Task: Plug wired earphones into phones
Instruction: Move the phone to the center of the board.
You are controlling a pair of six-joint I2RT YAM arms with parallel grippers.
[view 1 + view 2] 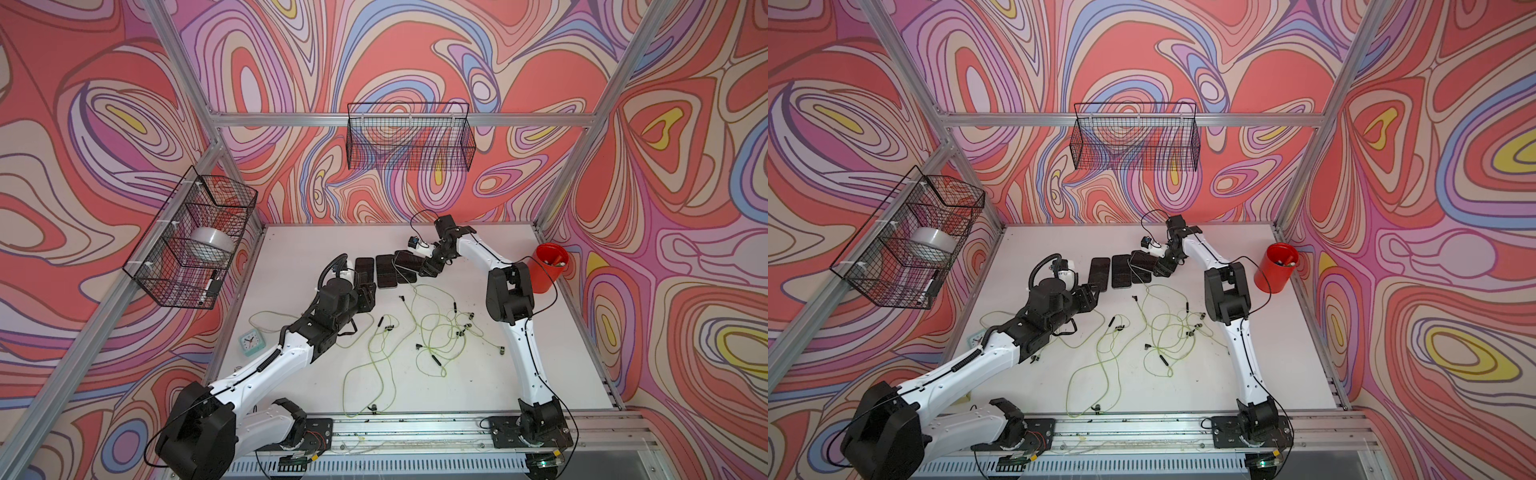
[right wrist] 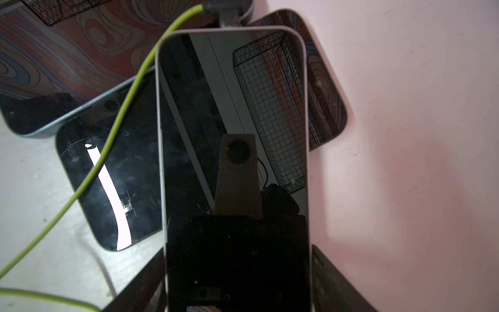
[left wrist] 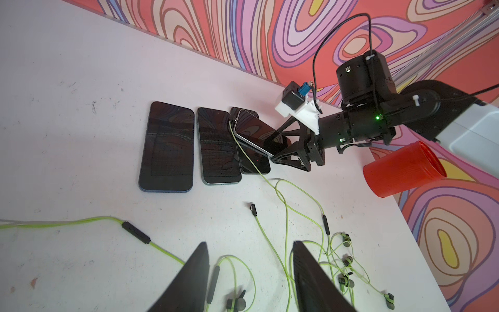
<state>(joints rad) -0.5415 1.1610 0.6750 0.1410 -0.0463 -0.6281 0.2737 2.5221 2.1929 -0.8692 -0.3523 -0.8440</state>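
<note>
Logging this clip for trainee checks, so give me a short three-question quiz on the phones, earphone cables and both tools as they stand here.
1. How many phones are in view?
2. True or false: the left tool grips a cable.
3. Which phone has a yellow-green cable plugged into it? A: the tilted phone that the right tool straddles. B: the phone farthest from that tool. C: none.
Key: 1: four. 2: false; it is open and empty. 3: A.
</note>
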